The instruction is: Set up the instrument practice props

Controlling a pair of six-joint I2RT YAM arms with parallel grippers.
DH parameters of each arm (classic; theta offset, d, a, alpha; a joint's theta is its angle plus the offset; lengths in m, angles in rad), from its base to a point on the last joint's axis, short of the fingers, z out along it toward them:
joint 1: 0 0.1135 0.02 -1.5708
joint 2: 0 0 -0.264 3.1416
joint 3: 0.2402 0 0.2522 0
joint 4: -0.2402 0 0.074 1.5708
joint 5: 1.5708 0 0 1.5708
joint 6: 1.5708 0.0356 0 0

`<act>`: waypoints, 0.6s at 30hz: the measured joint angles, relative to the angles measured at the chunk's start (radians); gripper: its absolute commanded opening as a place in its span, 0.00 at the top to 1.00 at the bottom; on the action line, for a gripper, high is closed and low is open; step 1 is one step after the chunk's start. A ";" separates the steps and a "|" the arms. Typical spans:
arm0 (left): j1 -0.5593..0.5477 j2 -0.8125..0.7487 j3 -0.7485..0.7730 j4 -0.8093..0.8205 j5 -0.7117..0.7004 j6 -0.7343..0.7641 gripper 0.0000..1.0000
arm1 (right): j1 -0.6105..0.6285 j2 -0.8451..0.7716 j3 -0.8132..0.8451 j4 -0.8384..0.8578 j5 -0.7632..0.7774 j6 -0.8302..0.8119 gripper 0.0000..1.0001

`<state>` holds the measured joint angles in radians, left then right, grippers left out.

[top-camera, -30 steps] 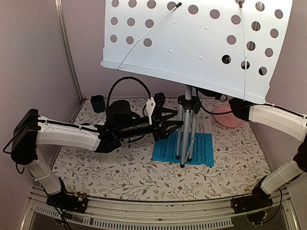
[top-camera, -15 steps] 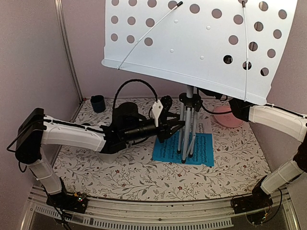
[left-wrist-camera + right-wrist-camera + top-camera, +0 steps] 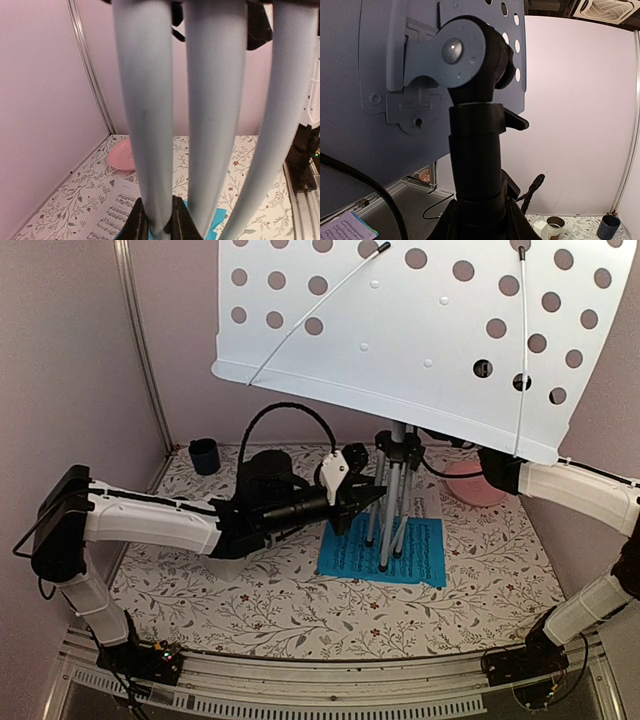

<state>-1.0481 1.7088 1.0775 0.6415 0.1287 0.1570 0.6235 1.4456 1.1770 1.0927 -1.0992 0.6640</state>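
One tripod leg point(image 3: 145, 115) pinched in left end effector point(image 3: 159, 223), stand post point(image 3: 475, 150) clasped in right end effector point(image 3: 481, 225), blue sheet point(image 3: 425, 552) print unreadable

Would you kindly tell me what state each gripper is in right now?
Left gripper: closed on a tripod leg.
Right gripper: closed on the stand post.

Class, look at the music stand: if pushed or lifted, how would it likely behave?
The music stand is probably top-heavy: a wide top over thin tripod legs bunched together, so it may tip. The smooth legs look stiff, perhaps slippery in the left pincer.
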 measured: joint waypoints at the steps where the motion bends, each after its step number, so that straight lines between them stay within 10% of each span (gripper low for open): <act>1: 0.000 -0.004 -0.005 -0.001 -0.008 0.017 1.00 | 0.000 0.000 0.000 0.001 0.000 0.000 1.00; 18: 0.033 -0.099 -0.125 -0.004 -0.111 0.261 1.00 | 0.002 0.000 -0.001 -0.044 -0.011 -0.045 1.00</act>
<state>-1.0149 1.6100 0.9524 0.6373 0.0181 0.4183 0.6254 1.4456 1.1763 1.0489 -1.1107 0.6193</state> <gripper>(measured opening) 0.131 0.244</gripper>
